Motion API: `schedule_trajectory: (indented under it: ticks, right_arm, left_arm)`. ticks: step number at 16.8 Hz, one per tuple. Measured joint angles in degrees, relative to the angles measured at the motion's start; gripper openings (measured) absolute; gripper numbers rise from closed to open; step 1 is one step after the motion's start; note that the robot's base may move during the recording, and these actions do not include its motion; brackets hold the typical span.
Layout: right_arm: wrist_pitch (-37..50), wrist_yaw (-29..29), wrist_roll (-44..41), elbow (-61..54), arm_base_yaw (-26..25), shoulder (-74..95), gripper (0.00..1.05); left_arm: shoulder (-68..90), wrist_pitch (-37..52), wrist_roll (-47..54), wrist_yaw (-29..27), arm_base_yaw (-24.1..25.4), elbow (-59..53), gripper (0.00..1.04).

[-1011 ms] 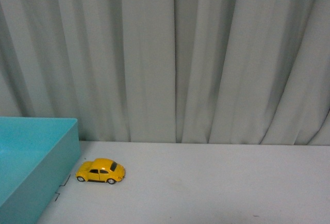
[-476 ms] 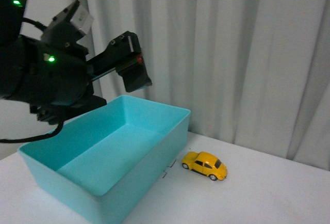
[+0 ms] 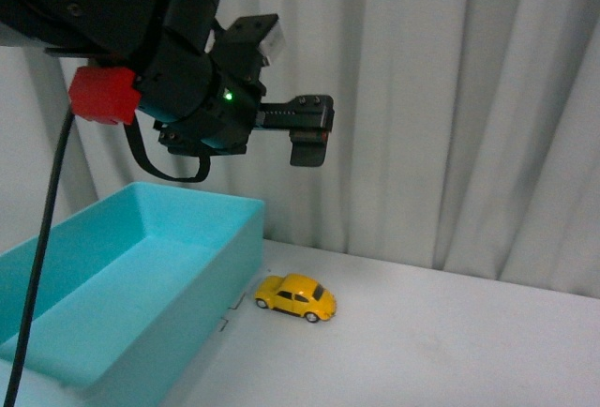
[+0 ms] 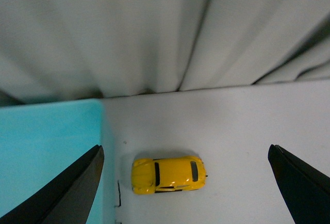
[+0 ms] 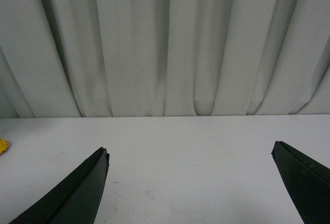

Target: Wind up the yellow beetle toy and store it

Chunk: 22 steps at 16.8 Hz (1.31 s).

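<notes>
The yellow beetle toy (image 3: pixel 296 297) stands on its wheels on the white table, just right of the teal box (image 3: pixel 192 203). My left gripper (image 3: pixel 307 143) hangs high above the toy, well clear of it. In the left wrist view the yellow beetle toy (image 4: pixel 168 174) lies between and below the spread fingers of my left gripper (image 4: pixel 185 150), which is open and holds nothing. My right gripper (image 5: pixel 190 152) is open over bare table. Only a yellow sliver of the beetle toy (image 5: pixel 2 145) shows at the edge of that view.
The teal box (image 4: pixel 46 146) is open-topped and appears empty, with its near wall a few centimetres from the toy. Grey curtains (image 3: pixel 450 97) hang behind the table's far edge. A black cable (image 3: pixel 42 238) from my left arm droops over the box.
The front view has shifted between frames. My left arm, absent at first, has come in from the left, and its gripper now reaches out above the toy. The toy stays beside the box.
</notes>
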Motion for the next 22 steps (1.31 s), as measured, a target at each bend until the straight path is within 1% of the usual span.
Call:
schedule_trajectory:
  ticks: [3, 6, 8, 10, 12, 15, 19, 22]
  right_arm:
    - [0.0, 0.0, 0.0, 0.0, 0.0, 0.0, 0.98]
    - [0.0, 0.0, 0.0, 0.0, 0.0, 0.0, 0.98]
    - [0.0, 0.0, 0.0, 0.0, 0.0, 0.0, 0.98]
    - [0.02, 0.0, 0.0, 0.0, 0.0, 0.0, 0.98]
    - [0.0, 0.0, 0.0, 0.0, 0.0, 0.0, 0.98]
    - [0.0, 0.0, 0.0, 0.0, 0.0, 0.0, 0.98]
    - [0.02, 0.0, 0.0, 0.0, 0.0, 0.0, 0.98]
    - [0.02, 0.0, 0.0, 0.0, 0.0, 0.0, 0.98]
  left_arm:
    - [11.39, -7.78, 18.78, 0.76, -3.1, 12.33, 0.98]
    - [16.92, -17.92, 38.1, 3.76, -4.09, 16.02, 0.98]
    - [19.26, -23.08, 49.07, 3.76, -4.09, 17.84, 0.98]
    - [21.2, -25.55, 57.07, 1.53, -4.09, 19.19, 0.98]
    - [23.76, -25.81, 62.95, -1.64, -4.07, 20.22, 0.98]
    - [27.87, -27.43, 68.3, -3.96, -4.07, 21.9, 0.98]
    - [31.69, -28.15, 72.08, -5.49, -3.93, 26.43, 0.98]
    - [33.83, -28.7, 74.53, -6.62, -3.02, 27.56, 0.98]
